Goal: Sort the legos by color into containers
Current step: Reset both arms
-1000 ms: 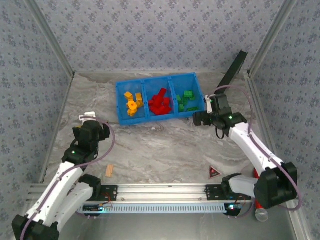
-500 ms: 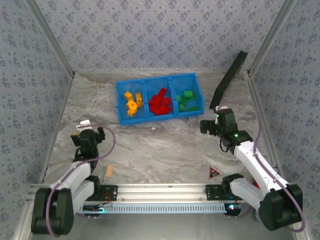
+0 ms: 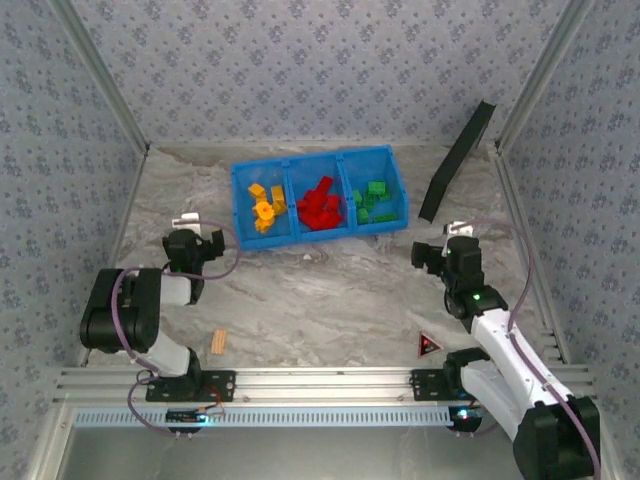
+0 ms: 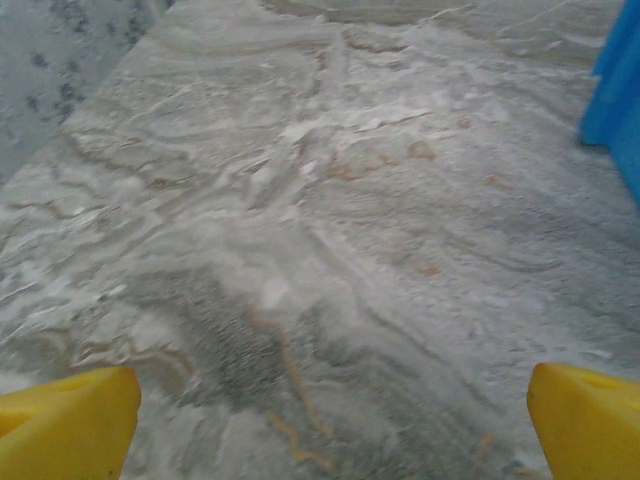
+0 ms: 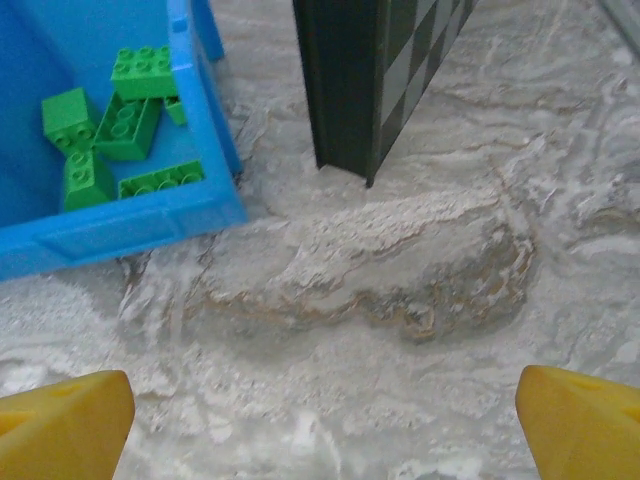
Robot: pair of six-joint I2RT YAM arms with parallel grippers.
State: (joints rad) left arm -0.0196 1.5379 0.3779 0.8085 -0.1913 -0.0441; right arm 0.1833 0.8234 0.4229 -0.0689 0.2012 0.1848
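The blue bin [image 3: 239, 215] stands at the back of the table with three containers side by side. Yellow and orange legos [image 3: 264, 207] fill the left one, red legos [image 3: 320, 205] the middle one, green legos [image 3: 374, 199] the right one. The green legos [image 5: 110, 125] lie in the bin's corner [image 5: 120, 228] in the right wrist view. My left gripper [image 3: 196, 240] hovers open near the bin's front left corner, nothing between its yellow fingertips [image 4: 70, 425]. My right gripper [image 3: 438, 251] stands open to the right of the bin, its fingertips [image 5: 580, 420] over bare table.
A dark board [image 3: 457, 160] leans against the back wall; its foot [image 5: 345, 90] is just right of the bin. A tan wooden block [image 3: 218, 342] and a dark triangle with a red mark [image 3: 428, 346] lie near the front rail [image 3: 320, 382]. Side walls stand close.
The right arm has drawn back toward its base. The left arm folded up, its gripper now near the bin's front left corner. The right gripper pulled away from the bin toward the near right.
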